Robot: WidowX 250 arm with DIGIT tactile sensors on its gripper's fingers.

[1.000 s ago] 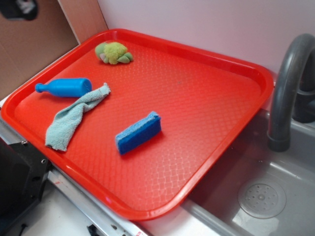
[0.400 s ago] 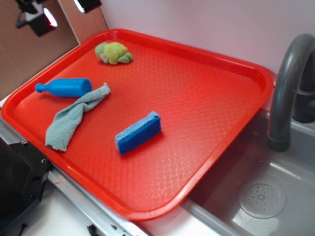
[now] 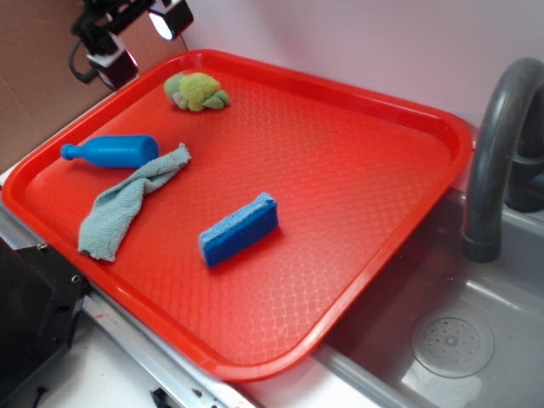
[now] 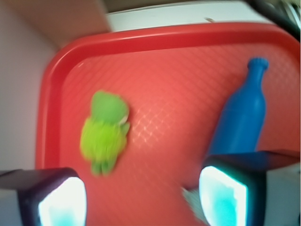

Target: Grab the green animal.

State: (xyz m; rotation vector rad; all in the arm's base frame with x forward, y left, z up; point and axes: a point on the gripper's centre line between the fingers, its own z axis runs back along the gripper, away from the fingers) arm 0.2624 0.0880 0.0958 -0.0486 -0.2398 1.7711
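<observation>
The green animal (image 3: 196,91) is a small fuzzy yellow-green plush lying near the far left corner of the red tray (image 3: 357,153). In the wrist view the green animal (image 4: 104,132) lies left of centre, above and between my fingers. My gripper (image 3: 136,38) hangs open in the air at the upper left, above the tray's far left rim and left of the plush, with nothing between its fingers. The wrist view shows my gripper (image 4: 141,195) with its two pale pads far apart.
A blue bottle (image 3: 110,151) lies on the tray's left side, a pale teal rag (image 3: 132,201) beside it, a blue sponge (image 3: 240,229) at mid tray. A grey sink (image 3: 450,340) with a dark faucet (image 3: 501,153) is on the right. A wall stands behind.
My gripper has come in from the top left corner, moving right and down toward the tray's far left corner. The objects on the tray have not moved.
</observation>
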